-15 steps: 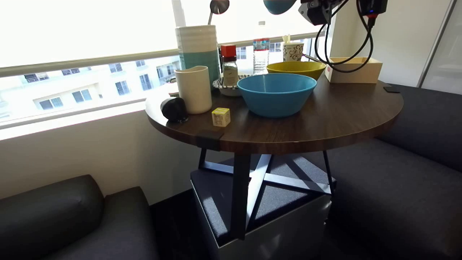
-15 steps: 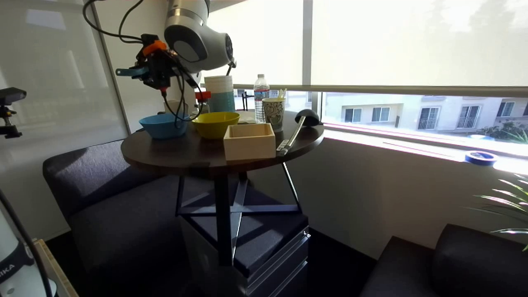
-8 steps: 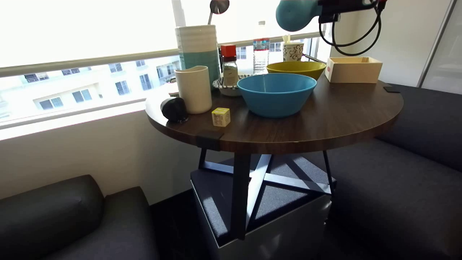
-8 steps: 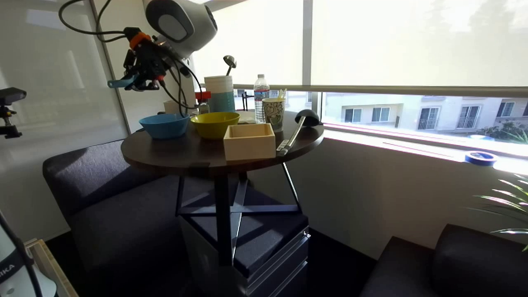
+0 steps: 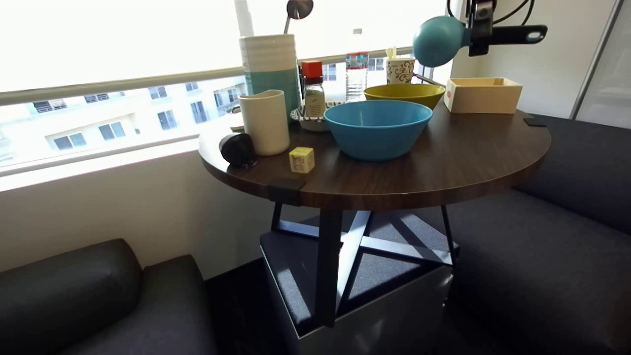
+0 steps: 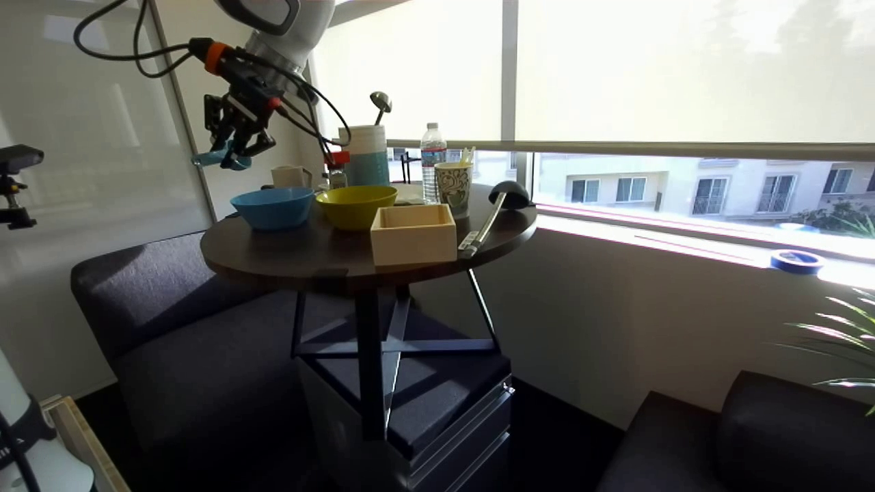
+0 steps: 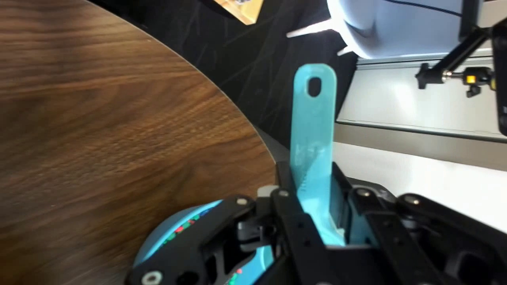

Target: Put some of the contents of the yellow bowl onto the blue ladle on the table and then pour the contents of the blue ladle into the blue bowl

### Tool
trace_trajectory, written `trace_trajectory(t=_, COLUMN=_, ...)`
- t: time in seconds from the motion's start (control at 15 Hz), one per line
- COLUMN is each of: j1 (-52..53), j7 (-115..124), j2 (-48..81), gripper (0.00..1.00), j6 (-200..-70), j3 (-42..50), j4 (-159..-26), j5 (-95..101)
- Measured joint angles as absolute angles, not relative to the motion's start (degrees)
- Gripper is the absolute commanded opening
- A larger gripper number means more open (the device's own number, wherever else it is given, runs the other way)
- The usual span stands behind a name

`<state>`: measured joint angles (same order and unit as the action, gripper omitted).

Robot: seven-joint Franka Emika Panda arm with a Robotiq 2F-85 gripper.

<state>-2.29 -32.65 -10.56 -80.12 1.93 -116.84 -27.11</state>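
Observation:
My gripper (image 5: 480, 47) is shut on the handle of the blue ladle (image 5: 438, 42) and holds it in the air above the table (image 5: 473, 153). In an exterior view, the gripper (image 6: 238, 145) and the ladle (image 6: 206, 159) are above the left side of the blue bowl (image 6: 272, 209). The wrist view shows the ladle's handle (image 7: 313, 130) between the fingers (image 7: 311, 170); its cup is mostly hidden. The blue bowl (image 7: 168, 231) shows partly below, with small coloured bits inside. The yellow bowl (image 5: 402, 92) stands beside the blue bowl (image 5: 377, 135); its contents are hidden.
A wooden box (image 6: 413, 236), a paper cup (image 6: 453, 188), a water bottle (image 6: 433, 164) and a dark ladle (image 6: 509, 195) stand or lie near the yellow bowl. A white cup (image 5: 265, 123), a block (image 5: 301, 160) and a red-capped bottle (image 5: 314, 88) are beyond the blue bowl.
My gripper has come down and turned to point more steeply downward, with the ladle in it. In an exterior view the ladle's cup has moved right and down. The bowls have not moved.

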Motion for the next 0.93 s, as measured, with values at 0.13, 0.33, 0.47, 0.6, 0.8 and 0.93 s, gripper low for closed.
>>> trace_trajectory(t=0.13, j1=-2.1, j7=-34.2, j2=-11.5, gripper=0.06, j6=-83.1, j3=1.9, j4=-117.2, j5=-22.6)
trace_trajectory(t=0.33, j1=-1.8, j7=-35.6, j2=-13.3, gripper=0.06, j6=-89.6, j3=1.9, j4=-119.0, j5=-16.7)
trace_trajectory(t=0.47, j1=-1.8, j7=-35.7, j2=-14.8, gripper=0.06, j6=-95.0, j3=1.9, j4=-121.0, j5=-13.1)
trace_trajectory(t=0.6, j1=-1.8, j7=-35.2, j2=-16.4, gripper=0.06, j6=-101.1, j3=2.0, j4=-123.8, j5=-10.1)
trace_trajectory(t=0.8, j1=-1.8, j7=-34.2, j2=-18.0, gripper=0.06, j6=-107.5, j3=2.3, j4=-128.1, j5=-9.1)
trace_trajectory(t=0.93, j1=-1.8, j7=-33.9, j2=-18.4, gripper=0.06, j6=-110.2, j3=2.5, j4=-130.6, j5=-9.0)
